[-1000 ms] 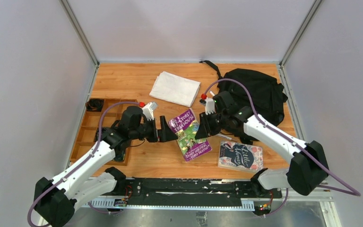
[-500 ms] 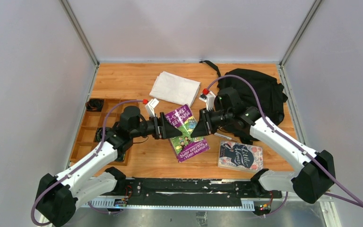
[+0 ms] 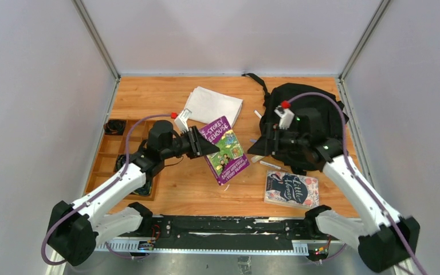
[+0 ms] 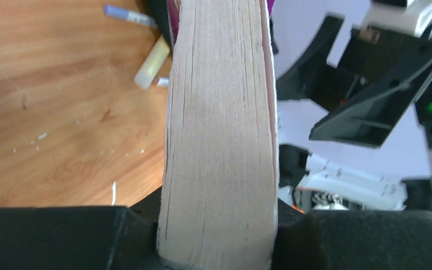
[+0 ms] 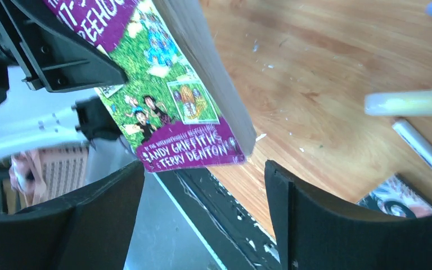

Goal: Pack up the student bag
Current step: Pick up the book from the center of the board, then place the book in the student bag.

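Student bag (image 3: 323, 106) sits far right, book (image 3: 226, 152) not yet inside; left pincer (image 3: 204, 146) clamps the book's page edge; right pincer (image 3: 260, 148) gapes empty; recommend level carry toward the bag.

top external — high over the 6 o'clock edge of the table (image 3: 166, 97), looking down on all of it | left wrist: hard against the page edge of the purple book (image 4: 219, 140), facing 3 o'clock | right wrist: close, facing 9 o'clock | shared: that book
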Robot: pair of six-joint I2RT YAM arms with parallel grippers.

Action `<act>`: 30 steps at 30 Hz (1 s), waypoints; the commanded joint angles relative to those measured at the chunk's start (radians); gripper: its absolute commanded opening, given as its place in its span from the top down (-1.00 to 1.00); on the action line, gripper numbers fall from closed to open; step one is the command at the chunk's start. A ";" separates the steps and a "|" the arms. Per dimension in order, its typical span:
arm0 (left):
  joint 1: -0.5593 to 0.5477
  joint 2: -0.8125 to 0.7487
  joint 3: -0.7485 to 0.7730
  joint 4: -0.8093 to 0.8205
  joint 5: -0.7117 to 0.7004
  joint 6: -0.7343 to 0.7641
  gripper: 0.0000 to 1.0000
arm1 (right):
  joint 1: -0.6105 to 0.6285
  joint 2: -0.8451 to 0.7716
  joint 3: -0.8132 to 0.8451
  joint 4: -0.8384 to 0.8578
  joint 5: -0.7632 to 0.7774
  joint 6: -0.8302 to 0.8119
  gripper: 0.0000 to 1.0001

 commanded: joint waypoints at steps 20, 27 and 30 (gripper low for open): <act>-0.027 0.308 0.324 0.622 -0.060 -0.422 1.00 | -0.107 -0.436 -0.608 1.115 0.118 0.940 -1.00; -0.035 0.327 0.294 0.708 -0.045 -0.472 1.00 | -0.107 -0.341 -0.588 1.247 0.145 0.951 -1.00; -0.039 0.332 0.296 0.713 -0.040 -0.476 1.00 | -0.107 -0.286 -0.561 1.296 0.154 0.946 -0.98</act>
